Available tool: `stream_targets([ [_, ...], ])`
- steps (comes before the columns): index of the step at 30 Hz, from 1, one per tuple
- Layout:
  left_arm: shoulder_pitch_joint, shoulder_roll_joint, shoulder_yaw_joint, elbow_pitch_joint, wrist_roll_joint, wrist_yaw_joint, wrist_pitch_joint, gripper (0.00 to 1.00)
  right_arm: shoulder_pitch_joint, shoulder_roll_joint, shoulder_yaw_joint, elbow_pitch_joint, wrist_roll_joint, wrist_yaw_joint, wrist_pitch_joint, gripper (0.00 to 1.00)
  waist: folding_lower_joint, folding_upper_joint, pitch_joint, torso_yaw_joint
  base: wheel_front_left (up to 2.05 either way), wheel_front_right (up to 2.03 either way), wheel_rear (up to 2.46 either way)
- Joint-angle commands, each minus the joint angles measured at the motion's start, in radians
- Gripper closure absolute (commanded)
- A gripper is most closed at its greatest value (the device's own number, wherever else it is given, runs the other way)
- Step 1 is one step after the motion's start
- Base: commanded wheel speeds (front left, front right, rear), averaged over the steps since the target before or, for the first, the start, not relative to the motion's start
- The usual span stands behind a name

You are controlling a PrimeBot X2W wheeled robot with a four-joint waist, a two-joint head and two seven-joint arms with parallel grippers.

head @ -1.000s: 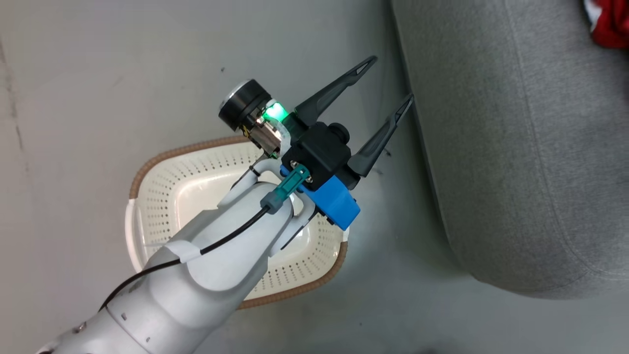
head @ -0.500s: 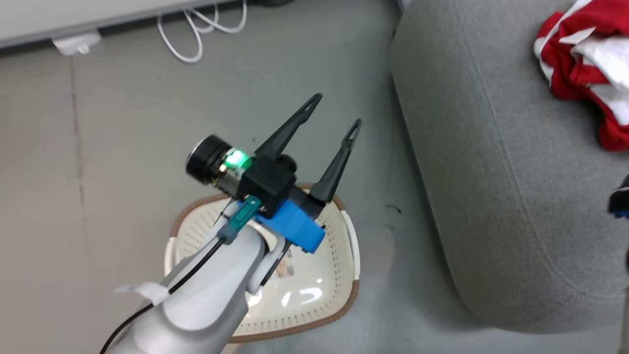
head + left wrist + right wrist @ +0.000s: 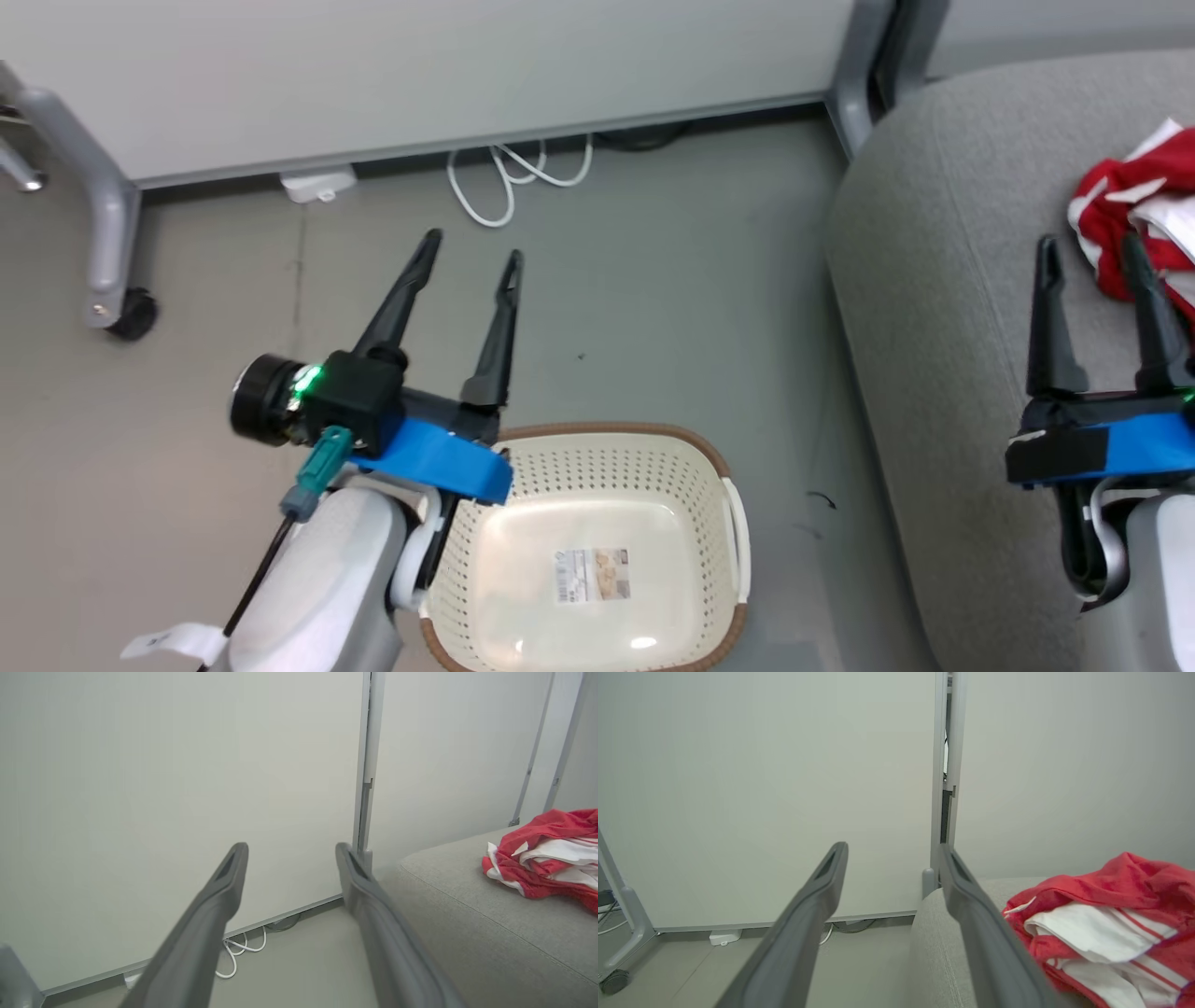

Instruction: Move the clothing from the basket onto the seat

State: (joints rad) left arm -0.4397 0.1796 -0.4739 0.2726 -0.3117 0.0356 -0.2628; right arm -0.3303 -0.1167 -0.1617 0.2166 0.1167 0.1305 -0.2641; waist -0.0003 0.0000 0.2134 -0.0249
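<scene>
L gripper (image 3: 472, 245) prob. farther from seat (image 3: 934, 280)

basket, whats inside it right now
Inside the basket: just a label sticker on the bottom. The left arm hides its near-left corner. The clothing lies on the sofa.

even, diffuse indoor light, bright, seemingly from overhead; no hard shadows anywhere. small white glints sit on the glossy bottom of the basket (image 3: 607, 432), and a green lamp (image 3: 306, 378) glows with a slight halo. head view mildly soft; in the wrist views the fingers (image 3: 201, 938) of the left gripper (image 3: 290, 845) and right gripper (image 3: 893, 845) blur toward the bottom edge.
</scene>
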Motion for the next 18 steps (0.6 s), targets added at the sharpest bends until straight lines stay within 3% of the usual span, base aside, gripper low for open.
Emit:
stream_targets([
  [1, 0.018, 0.001, 0.021, -0.005, 0.010, 0.003, -0.003, 0.00, 0.021, 0.002, 0.005, -0.005, 0.005, 0.001, 0.000, 0.00, 0.0003, 0.0000, -0.032, 0.031, 0.00, 0.00, 0.00],
  [18, 0.231, -0.023, 0.230, -0.025, 0.063, -0.011, -0.003, 0.00, 0.164, 0.050, 0.082, -0.018, 0.001, 0.001, 0.000, 0.00, 0.0003, 0.0000, -0.148, 0.083, 0.00, 0.00, 0.00],
])
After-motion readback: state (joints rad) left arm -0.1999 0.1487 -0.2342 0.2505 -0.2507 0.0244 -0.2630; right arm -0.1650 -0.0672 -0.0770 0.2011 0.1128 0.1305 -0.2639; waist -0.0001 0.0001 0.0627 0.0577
